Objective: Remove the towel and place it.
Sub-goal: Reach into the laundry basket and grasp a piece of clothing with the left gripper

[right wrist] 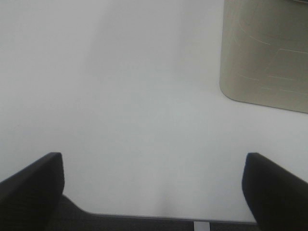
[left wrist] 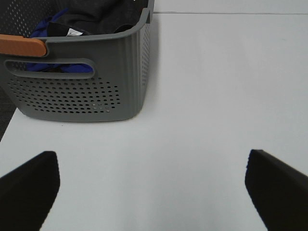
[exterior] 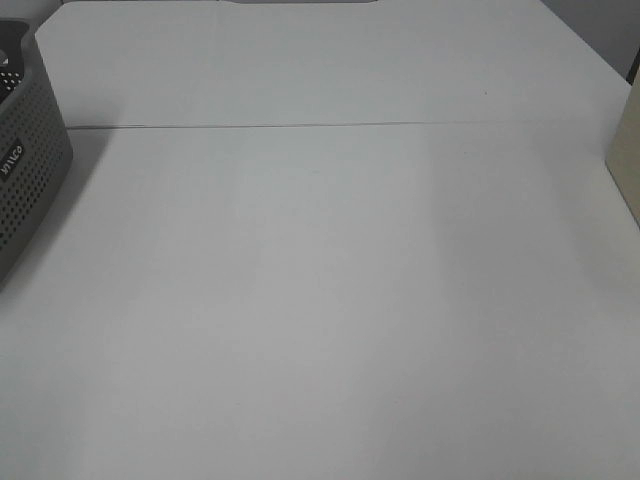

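The dark charcoal towel (left wrist: 103, 19) lies bunched inside a grey perforated basket (left wrist: 77, 96), with a small white tag (left wrist: 73, 32) showing beside a blue cloth (left wrist: 45, 26). My left gripper (left wrist: 154, 192) is open and empty, hovering over the white table a short way from the basket's handled side. My right gripper (right wrist: 154, 190) is open and empty near the table's front edge. In the exterior high view only the basket's corner (exterior: 25, 170) shows at the far left; the towel and both grippers are out of view there.
The basket has an orange-brown handle (left wrist: 21, 45) on its rim. A beige container stands at the right edge of the table (exterior: 628, 150), also in the right wrist view (right wrist: 264, 53). A seam (exterior: 330, 125) crosses the white table.
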Robot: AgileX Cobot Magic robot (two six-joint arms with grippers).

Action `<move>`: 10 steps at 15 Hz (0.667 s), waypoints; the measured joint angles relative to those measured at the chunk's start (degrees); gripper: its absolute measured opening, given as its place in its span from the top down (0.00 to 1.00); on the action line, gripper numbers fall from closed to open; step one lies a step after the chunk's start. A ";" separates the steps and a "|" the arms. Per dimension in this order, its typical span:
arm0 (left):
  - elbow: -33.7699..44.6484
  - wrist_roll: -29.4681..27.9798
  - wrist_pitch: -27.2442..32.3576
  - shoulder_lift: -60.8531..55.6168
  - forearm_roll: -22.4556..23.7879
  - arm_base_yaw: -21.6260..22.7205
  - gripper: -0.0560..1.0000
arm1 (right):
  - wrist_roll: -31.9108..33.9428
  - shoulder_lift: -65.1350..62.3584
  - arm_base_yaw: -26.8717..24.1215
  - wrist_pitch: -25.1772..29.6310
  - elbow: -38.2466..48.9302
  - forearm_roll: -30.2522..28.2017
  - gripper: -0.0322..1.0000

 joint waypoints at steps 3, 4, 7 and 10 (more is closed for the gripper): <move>0.00 0.00 0.00 0.00 -0.06 0.00 0.01 | 0.00 0.00 0.00 0.00 0.00 0.00 0.03; 0.00 0.00 0.00 0.00 -0.06 0.00 0.01 | 0.00 0.00 0.00 0.00 0.00 0.00 0.03; 0.00 0.00 0.00 0.00 -0.06 0.00 0.01 | 0.00 0.00 0.00 0.00 0.00 0.00 0.03; 0.00 0.00 0.00 0.00 -0.06 0.00 0.01 | 0.00 0.00 0.00 0.00 0.00 0.00 0.03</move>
